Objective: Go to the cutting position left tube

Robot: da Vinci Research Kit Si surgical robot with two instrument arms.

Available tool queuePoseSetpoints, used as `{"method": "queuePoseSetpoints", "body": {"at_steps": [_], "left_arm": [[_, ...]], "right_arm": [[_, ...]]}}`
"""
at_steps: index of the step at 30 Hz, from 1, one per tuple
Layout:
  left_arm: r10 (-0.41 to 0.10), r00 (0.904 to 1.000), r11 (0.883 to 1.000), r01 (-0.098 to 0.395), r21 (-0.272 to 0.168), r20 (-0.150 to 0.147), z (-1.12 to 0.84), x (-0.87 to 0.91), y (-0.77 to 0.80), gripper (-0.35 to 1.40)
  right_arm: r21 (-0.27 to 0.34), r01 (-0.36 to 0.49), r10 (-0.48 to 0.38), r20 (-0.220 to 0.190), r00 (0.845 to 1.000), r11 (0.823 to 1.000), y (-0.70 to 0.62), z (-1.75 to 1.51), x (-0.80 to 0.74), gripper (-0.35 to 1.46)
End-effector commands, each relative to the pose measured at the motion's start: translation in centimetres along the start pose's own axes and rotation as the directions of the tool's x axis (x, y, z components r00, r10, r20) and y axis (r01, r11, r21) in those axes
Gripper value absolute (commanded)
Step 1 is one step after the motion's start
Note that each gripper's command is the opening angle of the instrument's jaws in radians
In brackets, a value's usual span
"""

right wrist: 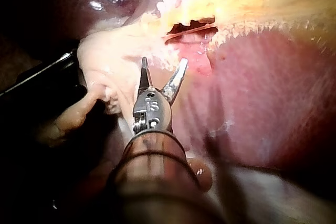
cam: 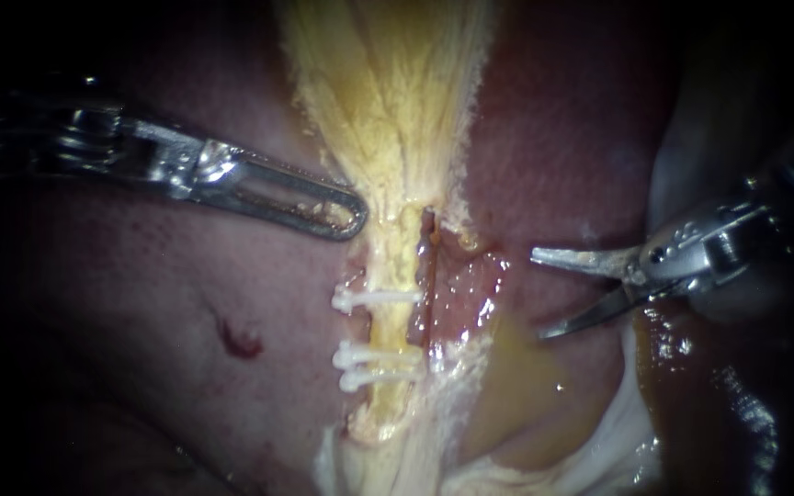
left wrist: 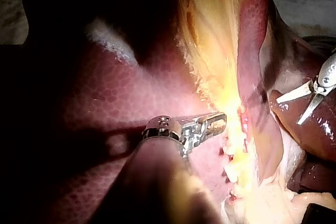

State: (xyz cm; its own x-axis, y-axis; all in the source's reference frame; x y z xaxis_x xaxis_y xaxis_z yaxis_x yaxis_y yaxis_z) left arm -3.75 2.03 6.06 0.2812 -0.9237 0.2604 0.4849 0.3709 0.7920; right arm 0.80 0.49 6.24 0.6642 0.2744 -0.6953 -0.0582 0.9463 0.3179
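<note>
Three white clips (cam: 383, 354) are sitting across the left tube (cam: 395, 323), one higher up and two stacked close together lower down. The bare stretch between the single one and the pair is where I'm guessing the cut is meant to go. My right instrument (cam: 538, 294) is hanging well off to the side of that, over the liver (cam: 186, 303). Its blades are spread wide with nothing between them, pointing toward the tubes but not touching either. My left instrument (cam: 323, 207) is lying with its jaws closed flat together, tip gripping the edge of the yellow tissue (cam: 388, 110) just above the clips, and I'm seeing a bit of it pinched in there. So right now it's purely a travelling job for the right one. What I'm thinking for doing it well is going in with the blades open so the tube can slide between them, and coming in square across the tube rather than at a slant. The part that's worrying me is a thin dark red tube (cam: 427, 294) running right beside the clipped one, on the side the blades are arriving from. The tips are going to have to get over or past it without snagging it. I'm also aiming for the middle of that gap and not hugging a clip, since a blade landing on a clip isn't going anywhere good.
</note>
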Motion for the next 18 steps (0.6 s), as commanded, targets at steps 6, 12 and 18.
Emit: {"method": "queuePoseSetpoints", "body": {"at_steps": [6,12,18], "left_arm": [[-0.005,1.0,1.0,0.005,-0.005,0.007,-0.32,-0.1,0.01,-0.35],[-0.006,0.9998,1.0,0.006,-0.019,0.018,-0.61,-0.07,0.02,-0.35],[-0.005,0.9998,1.0,0.006,-0.021,0.02,-0.66,-0.05,0.03,-0.35]], "right_arm": [[0.0,0.0,0.0,0.0,1.0,1.0,0.0,0.0,0.0,1.44],[-0.003,0.0,0.0,0.001,1.0,1.0,0.0,-0.01,0.01,1.44],[-0.003,-0.001,0.001,0.001,1.0,1.0,0.0,0.0,0.01,1.44]]}}
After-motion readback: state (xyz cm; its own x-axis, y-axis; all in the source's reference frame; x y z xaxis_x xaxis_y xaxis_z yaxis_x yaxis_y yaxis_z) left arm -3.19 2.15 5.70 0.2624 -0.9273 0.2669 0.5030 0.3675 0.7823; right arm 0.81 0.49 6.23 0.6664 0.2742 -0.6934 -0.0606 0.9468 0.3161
